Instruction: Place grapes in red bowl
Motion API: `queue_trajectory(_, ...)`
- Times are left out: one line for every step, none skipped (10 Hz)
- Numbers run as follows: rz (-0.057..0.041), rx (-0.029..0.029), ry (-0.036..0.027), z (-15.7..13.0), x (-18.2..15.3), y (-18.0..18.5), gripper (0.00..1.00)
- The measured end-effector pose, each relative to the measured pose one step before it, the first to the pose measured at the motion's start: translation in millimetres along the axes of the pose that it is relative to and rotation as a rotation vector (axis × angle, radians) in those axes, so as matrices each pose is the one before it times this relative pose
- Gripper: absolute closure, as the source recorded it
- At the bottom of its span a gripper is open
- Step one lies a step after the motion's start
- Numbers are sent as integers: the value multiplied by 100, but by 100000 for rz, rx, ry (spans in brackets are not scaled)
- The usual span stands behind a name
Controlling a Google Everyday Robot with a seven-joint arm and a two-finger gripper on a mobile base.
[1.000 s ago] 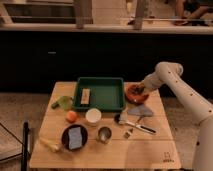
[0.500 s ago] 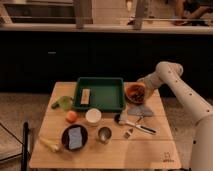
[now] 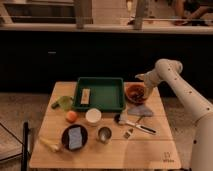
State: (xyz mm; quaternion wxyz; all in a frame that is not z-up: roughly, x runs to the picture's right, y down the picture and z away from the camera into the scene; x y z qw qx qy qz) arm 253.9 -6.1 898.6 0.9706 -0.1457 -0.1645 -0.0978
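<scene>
Grapes (image 3: 138, 92) show as a small dark cluster lying inside the red bowl (image 3: 131, 97), which sits at the right rear of the wooden table (image 3: 100, 155), just right of the green tray (image 3: 100, 93). In the single camera view, the white robot arm (image 3: 185, 97) reaches in from the right edge, bends at a rounded joint, and carries the gripper (image 3: 145, 91) down to the bowl's right rim, right next to the grapes. That gripper has let go of the fruit. Judging by where the cluster lies, the placing looks nearly or fully done; what seems left is lifting the arm clear without tipping the bowl. Elsewhere on the table are an orange fruit (image 3: 71, 116), a white bowl (image 3: 93, 116), a dark dish (image 3: 75, 136) holding a bluish sponge, a metal cup (image 3: 104, 134), a green object (image 3: 63, 103) near the left edge, a grey cloth (image 3: 141, 110) just in front of the red bowl, and a utensil (image 3: 140, 127). Compared with the frames from a second and half a second ago, the arm keeps almost the same pose over the bowl, the gripper only shifting slightly at the rim, and on the table only the red bowl and the grapes in it have shifted.
</scene>
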Motion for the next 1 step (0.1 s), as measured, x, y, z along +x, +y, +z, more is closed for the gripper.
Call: queue_trajectory(-453, 519, 111, -301, -213, -234, 20)
